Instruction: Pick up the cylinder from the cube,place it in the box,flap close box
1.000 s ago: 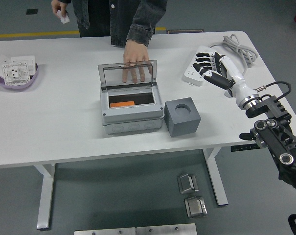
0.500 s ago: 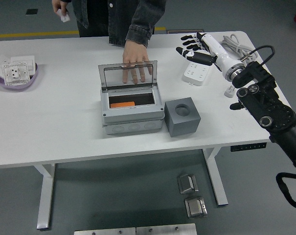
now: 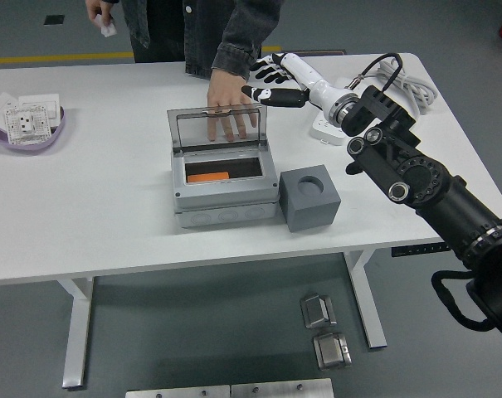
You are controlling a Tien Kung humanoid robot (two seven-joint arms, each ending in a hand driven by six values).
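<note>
A: One hand works here, the right hand (image 3: 271, 80). It hangs at about one o'clock from the box (image 3: 224, 184), just beside the top right corner of the raised lid (image 3: 216, 124). Its fingers (image 3: 259, 92) are spread loosely and hold nothing.

B: And the orange cylinder (image 3: 207, 177)?

A: It lies inside the open box, toward the left of the cavity. The cube (image 3: 309, 196) sits just beside the box at three o'clock, its round socket bare.

B: What crowds the lid?

A: A person's hand (image 3: 229, 104) rests flat on the desk (image 3: 101, 207) behind the clear lid, at twelve o'clock, close to the robot's fingertips. A power strip (image 3: 323, 128) lies behind the forearm at two o'clock.

B: Where is there open room?

A: From seven to ten o'clock the desk is bare, out to a purple dish (image 3: 26, 126) near the left edge. The near edge lies close to the box front.
</note>
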